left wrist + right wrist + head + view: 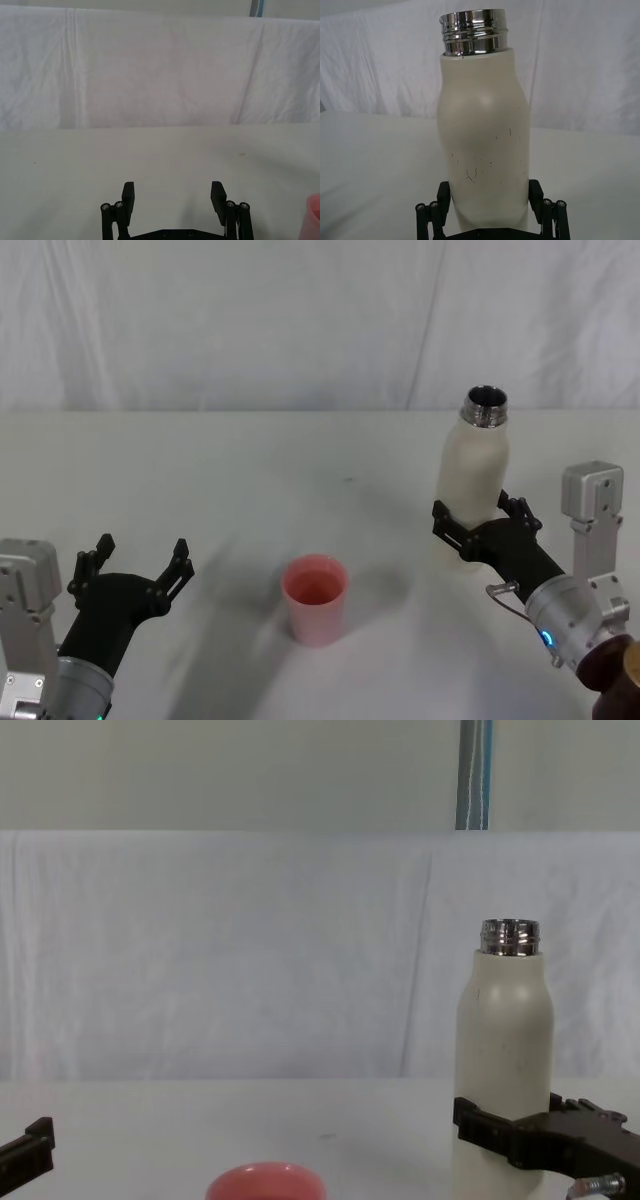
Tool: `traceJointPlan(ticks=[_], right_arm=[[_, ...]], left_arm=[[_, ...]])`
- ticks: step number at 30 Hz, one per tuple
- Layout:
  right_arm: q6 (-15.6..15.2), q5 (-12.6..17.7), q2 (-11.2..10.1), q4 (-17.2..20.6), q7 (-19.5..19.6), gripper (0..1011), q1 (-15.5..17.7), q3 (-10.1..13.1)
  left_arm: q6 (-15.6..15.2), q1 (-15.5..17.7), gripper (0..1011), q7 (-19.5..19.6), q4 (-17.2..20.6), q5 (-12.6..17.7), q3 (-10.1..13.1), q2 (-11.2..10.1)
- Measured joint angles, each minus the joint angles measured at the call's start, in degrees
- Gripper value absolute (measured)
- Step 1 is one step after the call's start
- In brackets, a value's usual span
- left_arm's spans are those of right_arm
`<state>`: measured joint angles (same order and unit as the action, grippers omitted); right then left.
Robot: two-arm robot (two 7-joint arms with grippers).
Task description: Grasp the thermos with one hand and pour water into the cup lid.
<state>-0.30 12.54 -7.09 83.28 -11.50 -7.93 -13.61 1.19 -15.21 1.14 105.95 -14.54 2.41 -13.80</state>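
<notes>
right pincer (478, 525) – open around upright thermos (472, 465) | left pincer (135, 562) – wide | cup lid (316, 598) between

Soft, even light is filling every view. Faint shadows are lying on the surface (250, 480) beside the cup lid (316, 598). Glare is glinting off the thermos (482, 145) neck.

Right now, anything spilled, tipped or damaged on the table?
Nothing spilled or tipped. The tall cream-white thermos stands upright, uncapped, with small dark scuffs on its body, and the right gripper has its jaws around its lower part. The small pink cup lid sits upright. The left gripper is open, idle.
</notes>
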Motion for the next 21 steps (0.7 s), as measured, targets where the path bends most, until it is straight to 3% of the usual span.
traceJointPlan(ticks=[21], right_arm=[[0.77,-0.83,0.67,-3.16,-0.14,1000,-2.24,-0.77]], left_arm=[[0.0,0.0,1001,0.0,0.0,0.0,0.0,0.0]])
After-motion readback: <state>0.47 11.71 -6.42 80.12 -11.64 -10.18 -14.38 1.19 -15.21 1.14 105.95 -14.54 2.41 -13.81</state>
